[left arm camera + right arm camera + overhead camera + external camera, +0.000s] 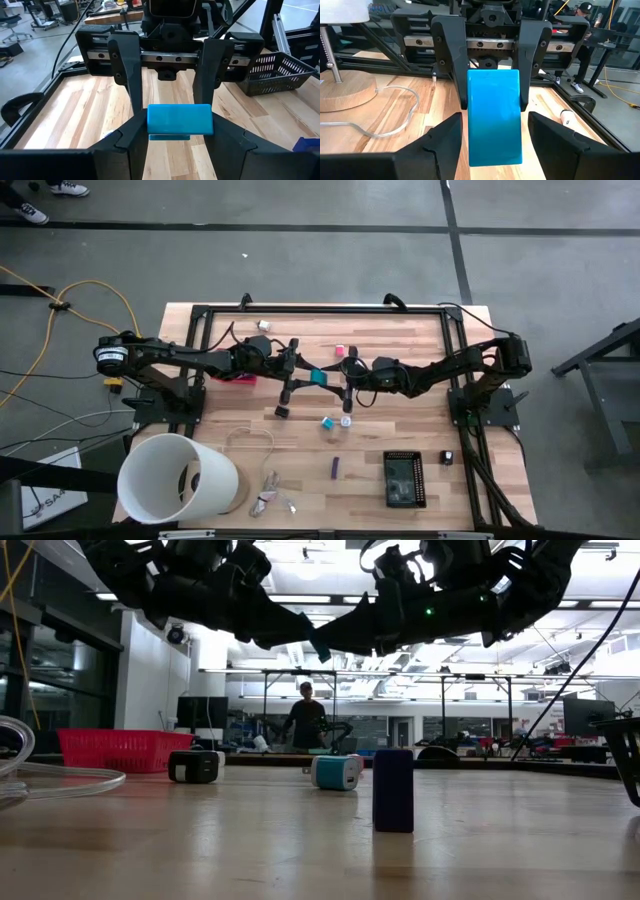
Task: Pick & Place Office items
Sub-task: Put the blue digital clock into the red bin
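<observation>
Both arms meet in the air over the middle of the wooden table [400,425], facing each other across one teal block [319,376]. The left gripper [303,376] is clamped on the block — in the left wrist view its fingers [131,141] press against the block's [180,120] two sides. The right gripper [344,381] straddles the block from the other side; in the right wrist view its own fingers [444,140] are part open, close to the block's [495,117] sides.

The block's long axis stands steeply upright between the left fingers, at right angles to the line of the two arms.

Taking that block as the landmark: the black frame rail [320,308] at the far table edge is well apart from it, with bare wood between. Toward the near edge, a smaller teal piece [327,422] and a white piece [346,421] lie below it, a purple block [335,467] stands farther on, and a black mesh tray [404,478] sits nearer the right corner. A pink piece [340,350] lies just beyond it. The white tub [175,478] fills the near left corner, well clear.
</observation>
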{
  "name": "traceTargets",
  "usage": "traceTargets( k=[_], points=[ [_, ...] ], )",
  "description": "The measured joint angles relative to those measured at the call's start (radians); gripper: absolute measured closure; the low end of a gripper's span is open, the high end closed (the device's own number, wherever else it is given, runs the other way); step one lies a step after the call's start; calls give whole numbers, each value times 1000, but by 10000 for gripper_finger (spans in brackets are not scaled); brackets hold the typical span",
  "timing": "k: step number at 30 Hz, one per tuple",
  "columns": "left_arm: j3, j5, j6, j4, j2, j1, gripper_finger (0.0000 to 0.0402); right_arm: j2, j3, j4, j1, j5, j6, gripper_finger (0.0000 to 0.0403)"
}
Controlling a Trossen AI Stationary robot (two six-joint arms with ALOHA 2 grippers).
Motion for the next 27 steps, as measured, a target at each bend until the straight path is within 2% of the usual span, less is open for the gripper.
traceTargets(
  k=[27],
  points=[
    [0, -3, 0, 1, 0, 0, 241, 0, 0, -8, 13, 21, -26, 189]
  ],
)
